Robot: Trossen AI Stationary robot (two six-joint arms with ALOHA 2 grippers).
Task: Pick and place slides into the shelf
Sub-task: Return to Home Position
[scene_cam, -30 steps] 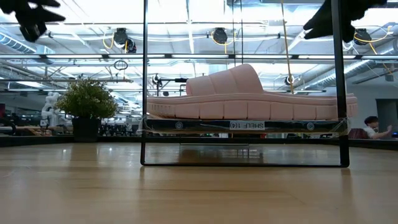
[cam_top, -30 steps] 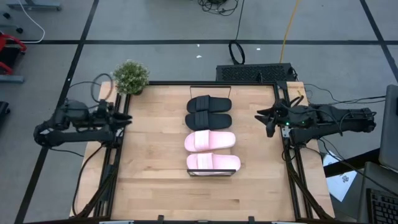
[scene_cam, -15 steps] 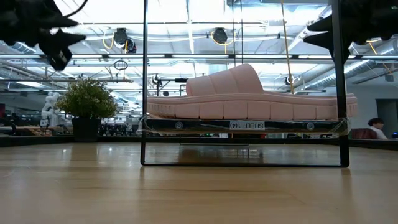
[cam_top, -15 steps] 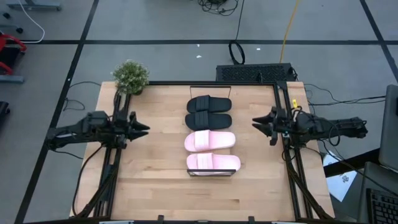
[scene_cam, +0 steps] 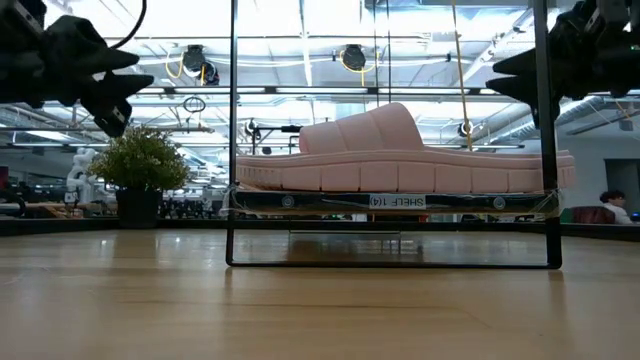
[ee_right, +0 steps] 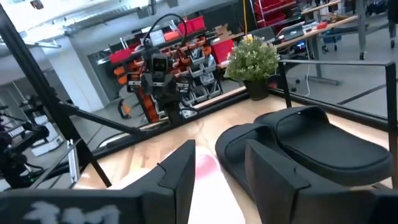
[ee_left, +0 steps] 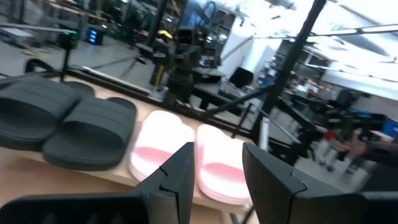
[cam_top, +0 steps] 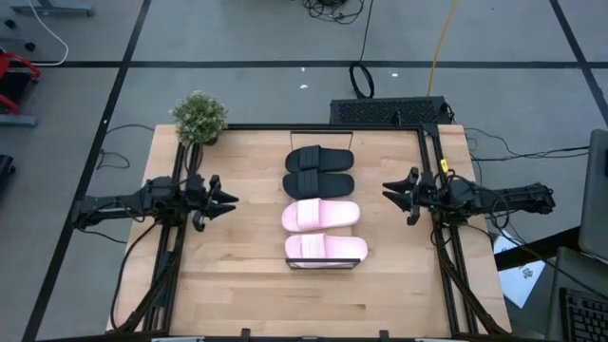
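Wood tabletop: pale planks, bare in front of the shelf's near end and on both sides of it. Dark rails run along its left and right edges.
Shelf: narrow light board raised on a thin dark frame. It stands mid-table and runs lengthwise away from the near edge. A small tag on its near edge reads "SHELF".
Pink pair: the nearest pink slide lies at the shelf's near end, and the second pink slide lies just beyond it, side by side.
Black pair: the first black slide comes next along the shelf, and the last black slide sits at its far end. All four lie across the board, straps up.
Left gripper: hovers above the table left of the shelf, about level with its middle and well apart from it. It points toward the shelf with its fingers spread and nothing between them.
Right gripper: hovers right of the shelf at the same level, also well apart. Its fingers are spread and empty.
Plant: small potted green bush at the table's far left corner, beyond and left of the shelf's far end.
Floor: grey, crossed by dark lines. Past the shelf's far end lie a black cable loop and a yellow cable.
Room: a hall behind the shelf with bright ceiling lights and beams. A person shows far off, right of the shelf's right post.
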